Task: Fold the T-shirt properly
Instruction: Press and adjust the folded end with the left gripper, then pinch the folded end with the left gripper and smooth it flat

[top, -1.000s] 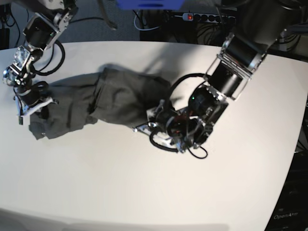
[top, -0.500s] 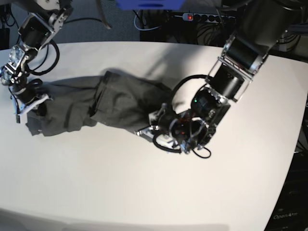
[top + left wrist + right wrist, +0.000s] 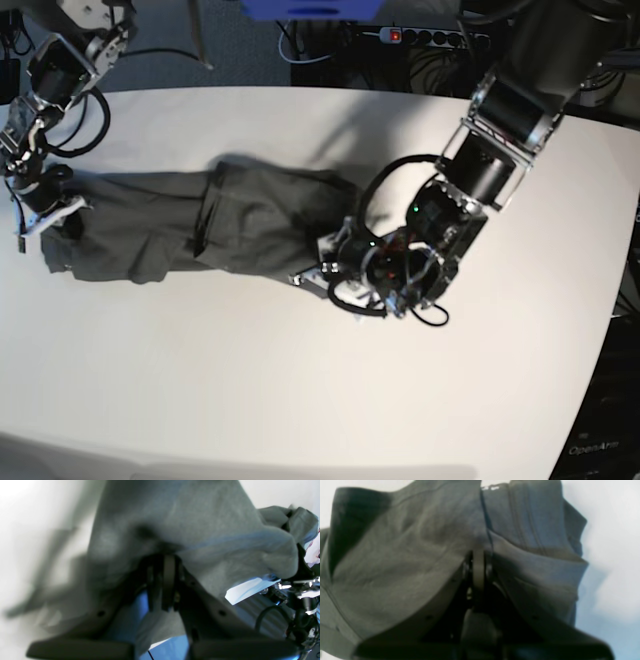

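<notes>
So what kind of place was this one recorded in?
Most likely a robotics lab: a bare white round-edged table with two black robot arms, a power strip with a lit red switch and loose cables on the floor behind, and a plain dark grey T-shirt as test material.

T-shirt (image 3: 215, 220): thin soft cloth, dark grey, matt, fine knit grain, stitched hems, creased. Table (image 3: 250, 380): smooth white top, matt, faint sheen. Left gripper (image 3: 163, 605) and right gripper (image 3: 478, 580): matt black plastic fingers, smooth. Arm housings: black casing with bare silvery metal brackets; glossy black rubbery cables
</notes>
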Tool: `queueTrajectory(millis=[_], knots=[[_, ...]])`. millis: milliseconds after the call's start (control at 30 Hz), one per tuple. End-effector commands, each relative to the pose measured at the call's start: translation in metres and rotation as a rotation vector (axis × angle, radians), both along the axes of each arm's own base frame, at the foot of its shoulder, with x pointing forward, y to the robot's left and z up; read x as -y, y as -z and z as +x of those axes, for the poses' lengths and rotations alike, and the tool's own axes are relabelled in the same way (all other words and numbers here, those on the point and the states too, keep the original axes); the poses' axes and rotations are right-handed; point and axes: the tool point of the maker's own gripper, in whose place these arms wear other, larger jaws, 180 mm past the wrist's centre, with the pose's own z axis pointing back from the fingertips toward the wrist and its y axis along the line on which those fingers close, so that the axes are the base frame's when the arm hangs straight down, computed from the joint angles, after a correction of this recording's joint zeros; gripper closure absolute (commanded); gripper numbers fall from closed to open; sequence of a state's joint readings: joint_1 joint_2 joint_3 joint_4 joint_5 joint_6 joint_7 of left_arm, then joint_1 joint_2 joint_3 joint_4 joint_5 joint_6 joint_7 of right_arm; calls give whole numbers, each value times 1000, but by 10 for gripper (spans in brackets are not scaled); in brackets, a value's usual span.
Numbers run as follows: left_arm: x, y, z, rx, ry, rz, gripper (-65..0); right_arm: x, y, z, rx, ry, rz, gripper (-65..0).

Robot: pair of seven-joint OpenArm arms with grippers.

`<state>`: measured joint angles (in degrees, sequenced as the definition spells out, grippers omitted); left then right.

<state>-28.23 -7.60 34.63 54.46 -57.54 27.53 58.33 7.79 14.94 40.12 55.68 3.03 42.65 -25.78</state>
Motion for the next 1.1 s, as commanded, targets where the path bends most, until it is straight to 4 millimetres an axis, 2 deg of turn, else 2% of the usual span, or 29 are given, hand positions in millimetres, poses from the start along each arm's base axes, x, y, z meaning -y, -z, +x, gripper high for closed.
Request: queueTrajectory(millis=[0, 67, 133, 200, 400, 533, 833, 933, 1067], knots=[[-69, 29, 3, 48, -51, 282, -61, 11, 28, -36, -213, 3, -53, -4], [-69, 28, 4, 50, -56, 276, -61, 10, 31, -35, -198, 7, -43, -1], [-64, 18, 12, 74, -78, 241, -61, 10, 31, -34, -187, 8, -42, -1], [-71, 11, 15, 84, -121, 203, -61, 9, 32, -34, -186, 7, -41, -1], [-61, -34, 34, 151, -158, 59, -61, 8, 33, -35, -189, 5, -39, -1], [-58, -49, 45, 193, -176, 23, -61, 0, 37, -35, -192, 0, -25, -1], [-46, -54, 45, 189, -170, -10, -61, -3, 37, -33, -188, -2, -21, -1], [-38, -64, 38, 160, -147, -64, -61, -3, 37, -33, -188, -2, -21, -1], [-40, -72, 35, 143, -142, -96, -61, -3, 37, -33, -188, -2, -21, -1]])
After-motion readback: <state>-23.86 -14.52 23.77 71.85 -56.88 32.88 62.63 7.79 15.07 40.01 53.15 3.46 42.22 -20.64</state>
